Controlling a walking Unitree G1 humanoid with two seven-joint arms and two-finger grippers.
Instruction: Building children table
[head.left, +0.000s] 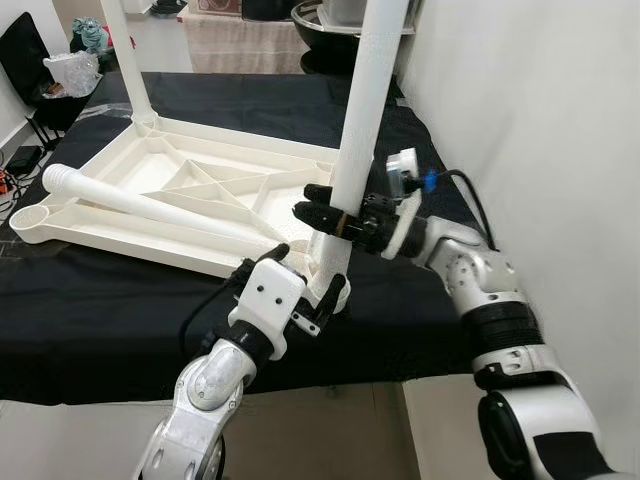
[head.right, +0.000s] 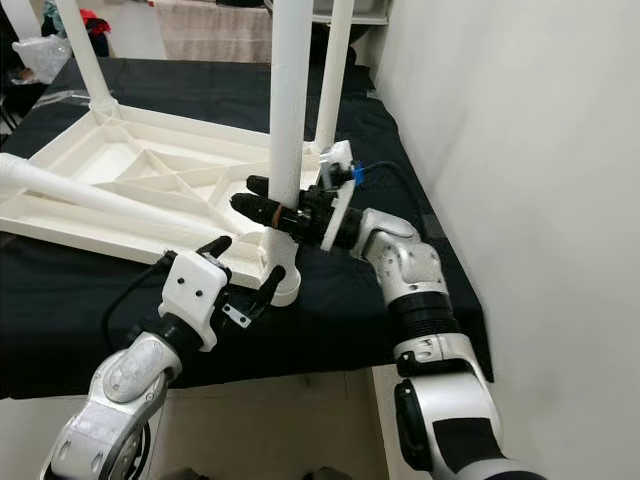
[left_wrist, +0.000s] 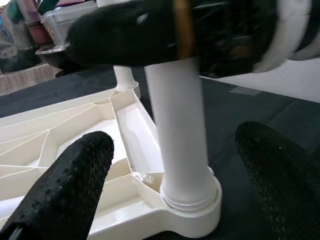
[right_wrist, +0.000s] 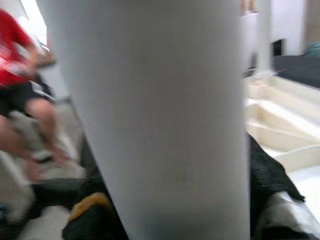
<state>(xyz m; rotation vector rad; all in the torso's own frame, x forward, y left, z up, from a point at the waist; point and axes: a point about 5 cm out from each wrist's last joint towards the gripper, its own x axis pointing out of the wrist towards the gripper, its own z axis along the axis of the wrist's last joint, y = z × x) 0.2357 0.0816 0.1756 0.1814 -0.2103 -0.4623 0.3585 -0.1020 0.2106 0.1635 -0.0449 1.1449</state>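
White plastic children's table top (head.left: 190, 195), upside down, ribbed underside up, lies on a black cloth-covered surface (head.left: 120, 300), filling the left and centre of the head view. Three white tapered plastic legs stand upright in corner sockets: the near leg (head.left: 362, 120) at centre, one at upper left (head.left: 125, 55), one at upper centre (head.right: 335, 70). A fourth leg (head.left: 150, 205) lies loose across the underside, left of centre; the near-left corner socket (head.left: 28, 220) is open.

Right gripper (head.left: 322, 210) reaches in from the right, forearm level, black fingers closed around the near leg low on its shaft. Right wrist view: leg shaft close up, blurred.

Left gripper (head.left: 300, 290) comes up from lower centre, wrist bent toward the near corner socket (head.left: 335, 290), fingers (left_wrist: 70, 185) spread wide to either side of the leg's base, gripping nothing.

Plain white wall (head.left: 540, 120) on the right, room clutter blurred at top left.
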